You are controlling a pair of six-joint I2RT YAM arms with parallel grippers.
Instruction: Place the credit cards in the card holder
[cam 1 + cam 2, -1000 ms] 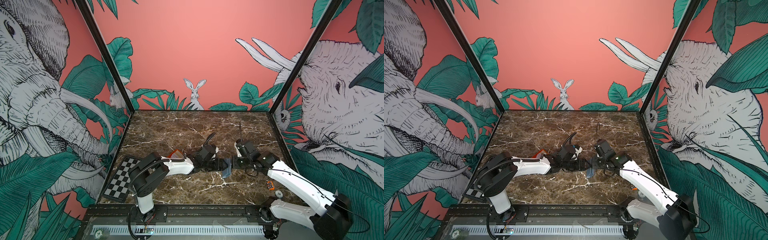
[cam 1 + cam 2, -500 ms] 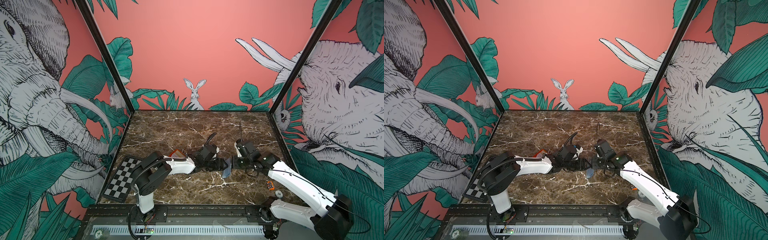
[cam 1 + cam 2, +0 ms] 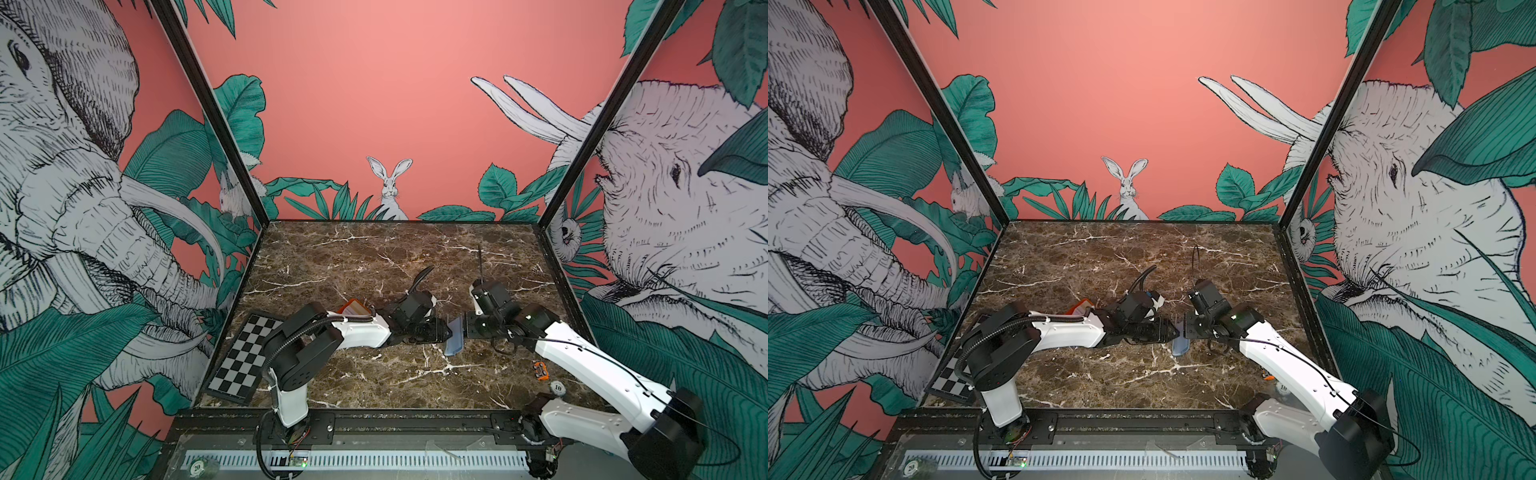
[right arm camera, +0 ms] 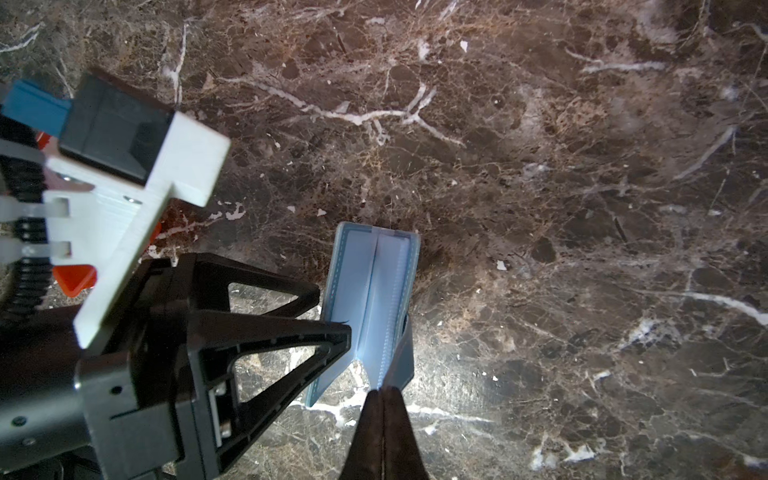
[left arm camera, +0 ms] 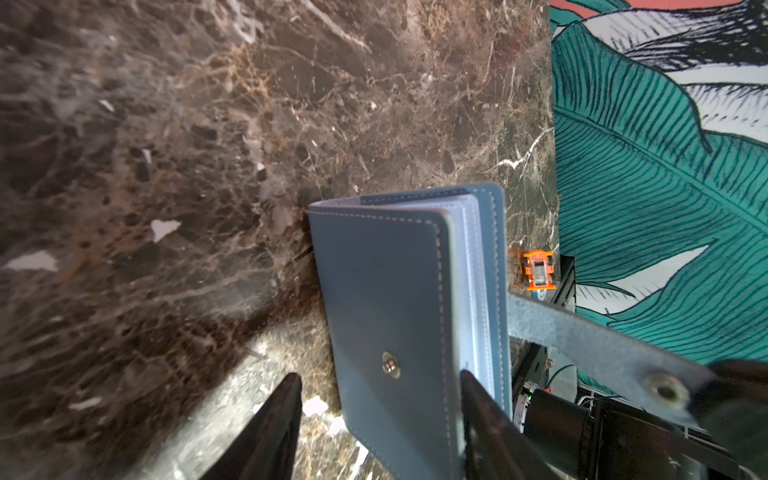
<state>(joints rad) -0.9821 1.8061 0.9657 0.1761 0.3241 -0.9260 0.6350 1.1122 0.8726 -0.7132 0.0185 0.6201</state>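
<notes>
The slate-blue card holder (image 3: pixel 455 341) (image 3: pixel 1180 345) stands on its edge on the marble, between the two grippers, slightly spread. In the left wrist view its front cover (image 5: pixel 386 291) with a snap stud lies between the fingers of my left gripper (image 5: pixel 378 374). These stand open: one finger is outside the cover with a gap, the other between cover and clear sleeves (image 4: pixel 374 291). My right gripper (image 4: pixel 384 392) is shut on the holder's snap tab (image 5: pixel 615 353). A cream credit card (image 3: pixel 356 308) shows behind my left arm.
The card rests in a small orange tray (image 3: pixel 348 302). A checkerboard panel (image 3: pixel 245 357) lies at the front left. A small orange part (image 3: pixel 540 370) and a white round token (image 3: pixel 557 387) sit at the front right, near the wall.
The left gripper's jaws have narrowed around the holder's front cover. The left arm's elbow has shifted slightly right. The right gripper stays shut on the tab.
</notes>
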